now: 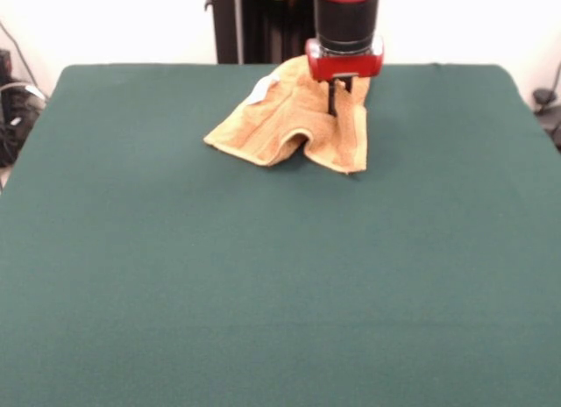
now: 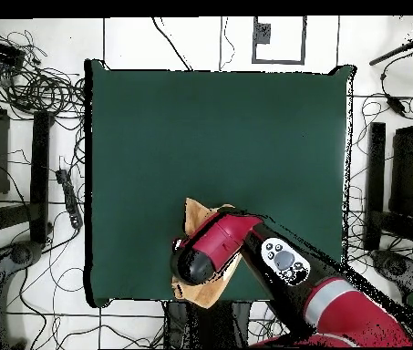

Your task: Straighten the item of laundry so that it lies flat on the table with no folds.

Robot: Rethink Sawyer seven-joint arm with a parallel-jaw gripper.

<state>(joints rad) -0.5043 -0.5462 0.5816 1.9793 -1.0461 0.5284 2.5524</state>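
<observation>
Dark green table (image 1: 263,293), felt-like cloth cover. Orange-tan towel (image 1: 280,126) lies rumpled nr robot-side edge, w/ raised fold.

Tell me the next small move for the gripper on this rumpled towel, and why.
Probably a short drag toward the table's open middle. The gripper is down on the orange-tan terry towel, which humps in a raised fold along its front edge on the dark green felt table.

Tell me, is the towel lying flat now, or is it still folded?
Still folded. The towel is bunched, with a raised arch-shaped fold at its near edge, and the hand is down on it.
</observation>
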